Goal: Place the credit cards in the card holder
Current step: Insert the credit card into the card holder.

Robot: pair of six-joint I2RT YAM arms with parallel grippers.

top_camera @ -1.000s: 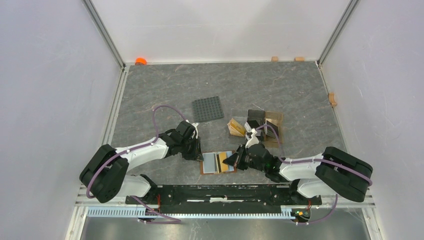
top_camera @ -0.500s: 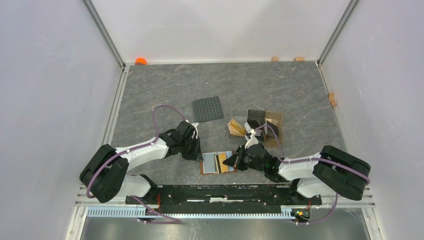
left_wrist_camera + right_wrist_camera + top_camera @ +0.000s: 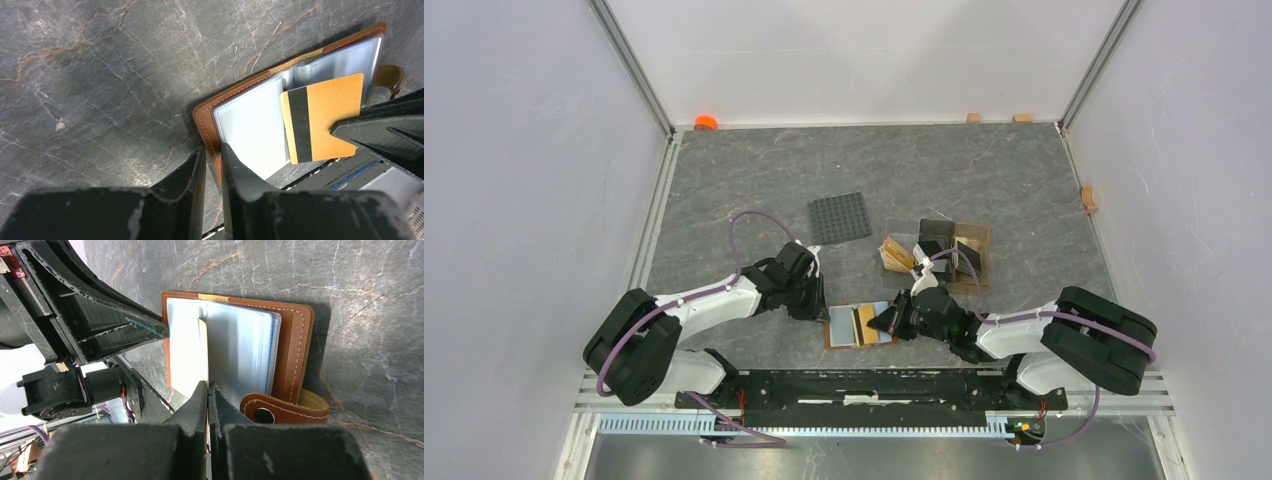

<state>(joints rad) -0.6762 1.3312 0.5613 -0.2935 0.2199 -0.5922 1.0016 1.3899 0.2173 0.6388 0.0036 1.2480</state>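
Showing brown leather card holder (image 3: 250,125) spread open, edge between left claw's closing fingers. Also orange black-striped card (image 3: 325,115) clamped in right claw (image 3: 208,386).

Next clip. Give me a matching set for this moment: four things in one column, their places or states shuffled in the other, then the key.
Things:
1. card holder
2. yellow card
3. studded plate
4. left gripper

Places or states:
A. pinched in the right gripper
B. closing on the edge of a leather cover
C. lying open on the table
D. untouched, farther back on the table

Pairs: 1-C, 2-A, 3-D, 4-B
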